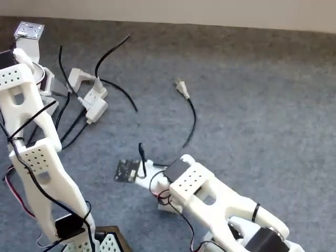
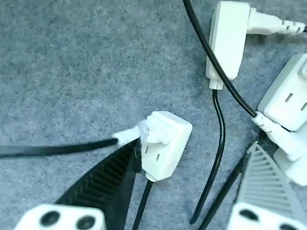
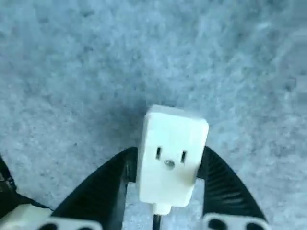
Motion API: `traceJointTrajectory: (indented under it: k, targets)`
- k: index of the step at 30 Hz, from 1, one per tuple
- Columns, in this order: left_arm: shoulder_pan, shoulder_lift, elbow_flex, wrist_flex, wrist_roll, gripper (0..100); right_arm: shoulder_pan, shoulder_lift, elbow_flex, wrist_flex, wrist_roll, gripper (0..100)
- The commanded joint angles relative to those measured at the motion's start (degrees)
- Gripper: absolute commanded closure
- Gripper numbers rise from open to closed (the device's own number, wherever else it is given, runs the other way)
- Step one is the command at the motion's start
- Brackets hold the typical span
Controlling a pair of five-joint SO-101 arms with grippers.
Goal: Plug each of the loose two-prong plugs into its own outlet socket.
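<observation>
A loose two-prong plug [image 1: 182,87] with a black cord lies on the grey carpet, out in front of both arms. My right gripper [image 3: 168,158] is opening around a white outlet socket [image 3: 171,158], slots facing the camera, with one black finger on each side. My left gripper [image 2: 194,148] is open over a cluster of sockets [image 1: 93,98]. Its black finger [image 2: 112,177] is above one white socket [image 2: 163,143], where a plug [image 2: 128,135] on a black cord meets the socket's top. Another socket [image 2: 228,40] has a plug [image 2: 268,21] in its end.
Black cords [image 1: 71,123] trail from the socket cluster toward the left arm [image 1: 31,152]. The right arm [image 1: 210,194] lies low at the front, with a small circuit board [image 1: 127,170] beside its tip. Bare grey carpet [image 1: 262,105] spreads to the right.
</observation>
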Motion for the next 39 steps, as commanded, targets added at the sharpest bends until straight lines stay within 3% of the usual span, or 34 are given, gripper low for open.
traceJointTrajectory:
  k: [1,4,8,15,24,29,33,39]
  targets:
    - [0.1,-0.6,-0.2,0.1,-0.3,67,-2.2,-2.1,-2.1,1.3,-0.4,59.0]
    - [0.1,-0.6,-0.2,0.3,-0.3,67,-2.0,-2.1,-2.6,1.2,-0.4,49.5]
    - [-0.1,-0.6,-0.1,0.3,-0.4,67,-0.9,-2.1,-5.0,-1.1,-0.6,48.4]
    - [-0.2,-0.6,-0.1,0.4,-2.5,67,13.1,-1.5,-5.1,-6.7,2.0,48.4]
    - [-3.6,-1.5,-2.3,-0.3,-2.6,67,13.5,-0.6,7.8,-14.4,2.5,48.4]
    - [-7.5,-1.7,-9.4,0.5,-2.6,67,12.1,-6.5,8.0,-8.8,2.3,48.4]
    - [-6.6,-1.7,-9.5,4.5,-4.7,67,9.1,-14.9,8.1,-2.1,2.2,48.4]
    - [-5.3,-1.7,-9.5,5.1,-4.7,67,8.7,-23.0,12.7,-0.3,2.2,48.4]
